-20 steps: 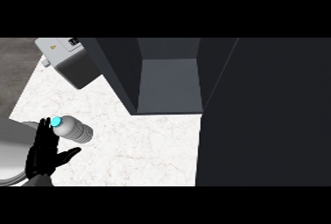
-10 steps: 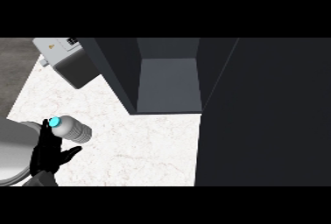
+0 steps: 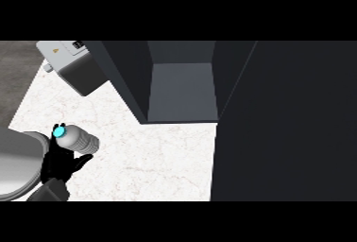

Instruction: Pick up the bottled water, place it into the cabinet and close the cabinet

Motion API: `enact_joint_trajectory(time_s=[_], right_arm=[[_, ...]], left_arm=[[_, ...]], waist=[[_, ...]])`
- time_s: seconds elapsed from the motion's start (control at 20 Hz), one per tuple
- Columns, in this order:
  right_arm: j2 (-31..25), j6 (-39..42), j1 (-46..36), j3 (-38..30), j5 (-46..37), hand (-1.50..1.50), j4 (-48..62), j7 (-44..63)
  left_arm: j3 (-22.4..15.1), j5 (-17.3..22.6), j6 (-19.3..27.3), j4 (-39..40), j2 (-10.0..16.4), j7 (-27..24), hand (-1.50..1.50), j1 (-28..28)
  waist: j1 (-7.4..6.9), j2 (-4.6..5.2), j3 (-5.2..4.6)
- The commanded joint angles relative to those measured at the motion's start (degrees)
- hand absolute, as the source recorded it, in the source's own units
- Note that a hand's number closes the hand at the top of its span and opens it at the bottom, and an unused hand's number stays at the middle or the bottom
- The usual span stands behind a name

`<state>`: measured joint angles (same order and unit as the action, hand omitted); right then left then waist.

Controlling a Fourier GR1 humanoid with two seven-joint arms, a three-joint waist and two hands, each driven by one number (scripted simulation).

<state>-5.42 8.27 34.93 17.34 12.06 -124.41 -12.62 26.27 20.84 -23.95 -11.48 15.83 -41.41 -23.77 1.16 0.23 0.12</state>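
White marbled counter (image 3: 153,160) fills the lower left and centre of the frame, and we see the open cabinet (image 3: 181,90) at upper centre with nothing showing on its grey floor. A big dark panel (image 3: 293,123) covers the right side; we take it for the open door. The bottled water (image 3: 78,141) stands upright at lower left, well apart from the cabinet, with its cyan cap (image 3: 59,132) toward the left edge. The left hand (image 3: 59,163) sits just below it, touching it. Its fingers run fairly straight up the bottle's left side and the thumb is splayed out right, so we read it as not yet closed round the bottle. The right hand does not show. We judge the task barely begun: the grasp is not yet made, and lifting, placing inside and shutting the door are all left. A grey box (image 3: 77,68) stands at upper left.
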Motion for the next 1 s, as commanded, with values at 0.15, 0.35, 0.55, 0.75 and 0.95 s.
enact_joint_trajectory(time_s=[0.15,0.35,0.55,0.75,0.95], right_arm=[[0.8,-1.3,1.6,3.3,-2.0,-1.50,-1.2,0.2],[-0.1,-2.2,1.0,3.1,-0.5,-1.50,-5.5,4.4],[-0.5,0.2,2.4,1.4,0.1,-1.50,1.6,-2.9],[0.9,-3.4,-3.1,1.9,-1.0,-1.50,-0.6,3.6],[0.3,-1.7,1.0,3.7,-0.8,-1.50,0.5,-0.7]], left_arm=[[-0.4,0.2,-5.9,1.4,-1.9,-0.4,-1.50,-1.3],[-1.4,-0.9,-4.8,1.0,-1.2,0.5,-1.50,-3.7],[-2.9,-2.3,-6.5,0.3,-3.0,-2.7,1.50,-1.6],[-2.8,-1.7,-5.8,0.4,-4.4,-0.8,1.50,-3.4],[-2.7,-2.0,-3.4,0.7,-4.4,-3.5,1.50,-3.9]], waist=[[0.45,0.17,-0.32],[0.41,0.23,-0.32],[0.36,0.14,-0.26],[-0.23,0.14,-0.25],[0.37,0.19,-0.27]])
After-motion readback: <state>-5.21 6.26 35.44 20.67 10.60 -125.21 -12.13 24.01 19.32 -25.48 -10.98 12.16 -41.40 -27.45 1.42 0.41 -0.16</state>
